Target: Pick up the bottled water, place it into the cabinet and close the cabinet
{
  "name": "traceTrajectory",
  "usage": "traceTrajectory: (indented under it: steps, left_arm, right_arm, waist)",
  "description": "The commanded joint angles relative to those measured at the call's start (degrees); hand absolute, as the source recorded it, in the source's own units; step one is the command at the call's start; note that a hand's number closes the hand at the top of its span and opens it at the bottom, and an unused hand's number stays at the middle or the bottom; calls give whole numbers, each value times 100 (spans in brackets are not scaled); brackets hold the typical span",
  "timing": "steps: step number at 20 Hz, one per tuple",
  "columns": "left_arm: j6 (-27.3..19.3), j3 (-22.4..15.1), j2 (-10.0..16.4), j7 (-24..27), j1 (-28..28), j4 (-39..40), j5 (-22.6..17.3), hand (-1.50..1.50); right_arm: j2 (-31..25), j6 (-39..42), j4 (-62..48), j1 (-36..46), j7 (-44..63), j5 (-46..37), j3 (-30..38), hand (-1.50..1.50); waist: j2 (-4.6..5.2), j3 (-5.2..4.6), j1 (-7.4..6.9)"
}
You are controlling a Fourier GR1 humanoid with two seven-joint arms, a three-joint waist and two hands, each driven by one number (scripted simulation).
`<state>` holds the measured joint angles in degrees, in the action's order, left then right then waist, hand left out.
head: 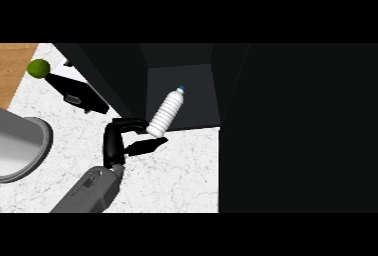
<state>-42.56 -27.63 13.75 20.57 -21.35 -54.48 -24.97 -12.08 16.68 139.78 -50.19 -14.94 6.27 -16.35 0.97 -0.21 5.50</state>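
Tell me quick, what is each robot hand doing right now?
Left hand: fingers and thumb curled beside the bottom end of the bottled water, not holding it.
Right hand: not in view, so it cannot be told.

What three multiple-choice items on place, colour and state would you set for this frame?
1. The bottled water points its cap end where? A: into the cabinet. B: back toward the robot. C: straight up.
2. Colour of the cap? A: red. B: blue. C: green.
3. The left hand is? A: flat and open. B: out of view. C: curled at the bottle's base.
Key: A, the cap end lies inside the open cabinet; B, the tip shows blue; C, the hand is curled next to the base.
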Motion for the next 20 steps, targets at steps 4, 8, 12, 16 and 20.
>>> traceTrajectory:
  steps: [4, 8, 12, 16, 20]
  left_arm:
    - [464, 92, -529, 192, -1384, -679, -124, -150]
    - [654, 7, -593, 251, -1155, -915, -241, -150]
    - [1195, -105, -766, 483, -876, -1011, -430, -150]
    - [1797, -26, -968, 353, -1127, -1231, -723, -150]
    - [2109, -245, -1293, 856, -638, -1459, -631, -150]
  right_arm:
    - [66, -70, 170, -136, 105, 143, -52, -150]
    - [51, -117, 294, -197, 203, 109, -45, -150]
    - [105, -165, 302, -267, 158, 36, -114, -150]
    - [148, -303, 533, -424, 262, -8, -128, -150]
    - [148, -444, 656, -457, 446, 28, -84, -150]
  waist:
    - [-104, 8, 46]
    - [-131, 6, -128]
    - [-125, -3, -160]
    - [-112, 11, -357]
    - [-104, 16, -462]
